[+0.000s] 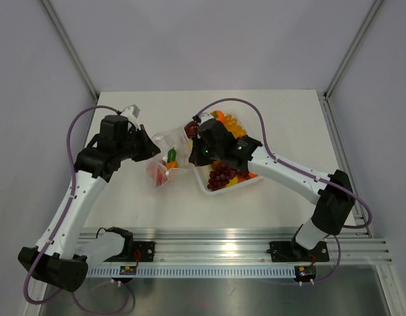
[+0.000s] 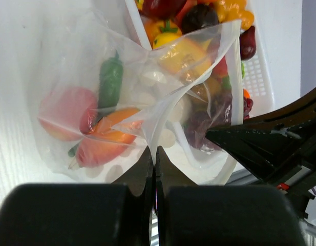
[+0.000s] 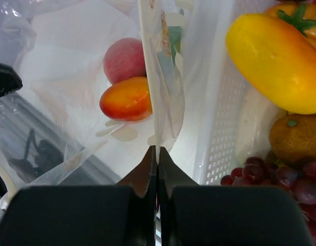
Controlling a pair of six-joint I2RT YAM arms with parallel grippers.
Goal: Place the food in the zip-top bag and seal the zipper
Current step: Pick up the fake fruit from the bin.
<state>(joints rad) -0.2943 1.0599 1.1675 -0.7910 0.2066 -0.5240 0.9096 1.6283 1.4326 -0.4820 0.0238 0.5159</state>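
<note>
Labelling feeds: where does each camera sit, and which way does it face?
Top external: above and behind, facing down on the table; left arm, right arm show.
Left wrist: looks along the shut left pincer pinching the zip-top bag.
Right wrist: along the shut right pincer, bag edge, tray.
Shared: both wrist views show the orange fruit.

Clear crinkly plastic zip-top bag [image 1: 164, 161] hangs from both pincers over white bench [image 1: 189, 210], just left of white perforated plastic tray [image 1: 209, 189]. Red toy fruit [image 1: 160, 174] inside bag's near end; purple toy grapes [image 1: 222, 174] in tray's near end.
</note>
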